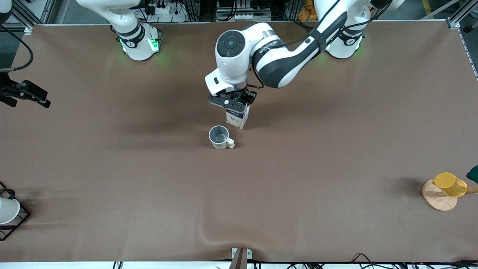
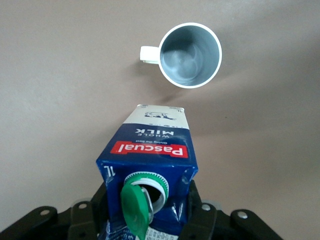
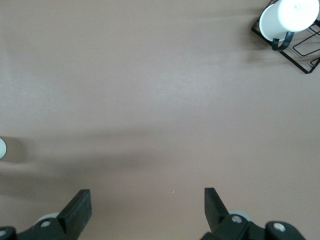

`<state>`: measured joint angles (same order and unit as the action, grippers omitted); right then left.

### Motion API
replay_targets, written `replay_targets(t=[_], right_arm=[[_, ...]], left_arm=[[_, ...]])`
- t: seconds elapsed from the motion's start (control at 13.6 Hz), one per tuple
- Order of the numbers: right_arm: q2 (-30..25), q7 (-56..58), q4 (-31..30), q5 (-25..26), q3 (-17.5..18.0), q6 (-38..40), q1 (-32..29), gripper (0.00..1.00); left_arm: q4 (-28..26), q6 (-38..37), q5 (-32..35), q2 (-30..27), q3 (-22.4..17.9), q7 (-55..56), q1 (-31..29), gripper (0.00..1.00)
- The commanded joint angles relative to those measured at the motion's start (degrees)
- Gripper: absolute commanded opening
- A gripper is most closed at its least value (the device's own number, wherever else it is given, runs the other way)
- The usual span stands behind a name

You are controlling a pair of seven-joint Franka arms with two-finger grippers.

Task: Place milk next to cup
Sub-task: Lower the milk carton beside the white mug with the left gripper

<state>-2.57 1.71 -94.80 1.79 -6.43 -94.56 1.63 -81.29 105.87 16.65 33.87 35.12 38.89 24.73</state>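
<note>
The milk is gripped near its gabled top by the left gripper, whose fingers are pressed against the carton's two sides; the carton is held upright at the middle of the table, though whether its base rests on the cloth cannot be told. Just below the pincer, nearer the front camera, the cup is seen standing apart from the carton by a narrow strip of bare cloth, its handle turned off to the side. Only in the left wrist view are the green cap — flipped open — and the red band shown, with the cup's grey interior just past the carton's foot. The right gripper is held wide open over bare cloth at the right arm's end, waiting, with nothing between its fingers — a white cup in a black wire rack stands well away from them. Wide open cloth is left all round the pair.
</note>
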Motion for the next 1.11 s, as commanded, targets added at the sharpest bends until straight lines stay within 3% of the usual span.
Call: replay_targets(t=[0.0, 0.59, 0.66, 0.74, 1.03], right_arm=[[-0.3, -1.7, 1.5, 0.5, 1.2, 0.4, -1.7, 1.0], [1.0, -1.6, 1.6, 0.4, 1.2, 4.1, -1.5, 1.0], [1.0, -1.5, 1.6, 0.3, 1.2, 4.2, -1.6, 1.0], [1.0, -1.5, 1.6, 0.2, 1.2, 4.2, -1.7, 1.0], [1.0, -1.5, 1.6, 0.1, 1.2, 4.2, -1.8, 1.0]], left_arm=[[1.8, 1.3, 2.0, 1.7, -1.1, -0.2, 1.9, 0.62], [2.0, 7.5, 2.2, 4.5, -4.1, -2.9, 4.2, 0.65], [2.0, 7.5, 2.2, 4.2, -5.0, -2.9, 5.2, 0.75], [2.0, 7.6, 2.2, 4.2, -5.6, -3.0, 5.4, 0.98], [2.5, 8.4, 2.2, 3.2, -5.7, -3.3, 4.7, 1.0]])
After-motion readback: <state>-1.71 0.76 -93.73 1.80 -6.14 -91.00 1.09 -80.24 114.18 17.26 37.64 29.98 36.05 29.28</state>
